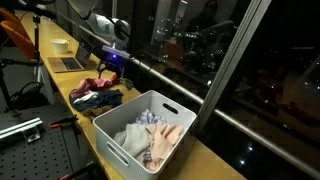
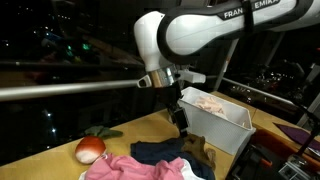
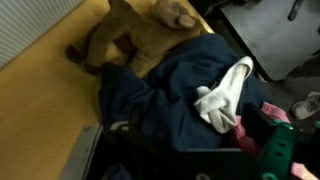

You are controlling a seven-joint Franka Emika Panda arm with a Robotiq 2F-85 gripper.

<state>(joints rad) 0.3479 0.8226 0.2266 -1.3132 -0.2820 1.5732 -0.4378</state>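
The gripper [image 2: 181, 122] hangs just above the navy cloth [image 2: 160, 152], jaws spread wide with nothing between them. That cloth lies on the table [image 2: 50, 155] in a heap with a pink cloth [image 2: 130, 168], between a red ball [image 2: 90, 149] and the white bin [image 2: 228, 128]. In the wrist view a white sock [image 3: 225, 95] lies on it and a brown stuffed animal [image 3: 130, 40] touches its edge

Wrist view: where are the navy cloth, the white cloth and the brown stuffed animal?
navy cloth [image 3: 160, 115], wrist view, its rumpled middle.
white cloth [image 3: 222, 98], wrist view, its middle.
brown stuffed animal [image 3: 120, 40], wrist view, its middle.
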